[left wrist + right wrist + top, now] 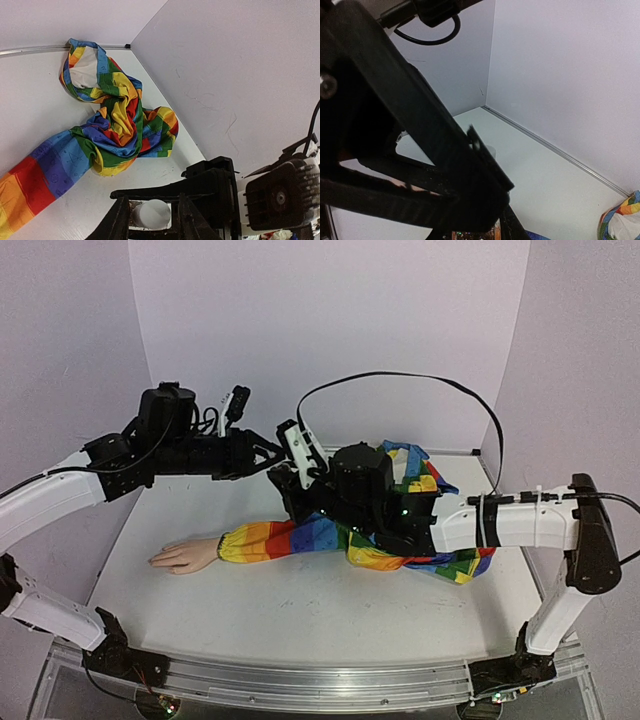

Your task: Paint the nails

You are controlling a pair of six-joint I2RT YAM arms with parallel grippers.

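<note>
The left gripper (151,207) is narrow about a white cap (151,216); pinching or not, I cannot tell. The right gripper (287,480) is closed, its load hidden. A weak hold could slip, spilling onto the rainbow sleeve (290,537). The nails (158,560) of the mannequin hand (185,556) lie near left, well apart.

MARKINGS | you are finding no readable text, label, brand, number or sign in any view | rainbow-striped sleeve (55,170) is showing faint dark printed marks, too small to read

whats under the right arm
The rainbow sleeve lies under it, running left to the mannequin hand. The right arm covers the sleeve's middle, so anything else there is hidden.
</note>
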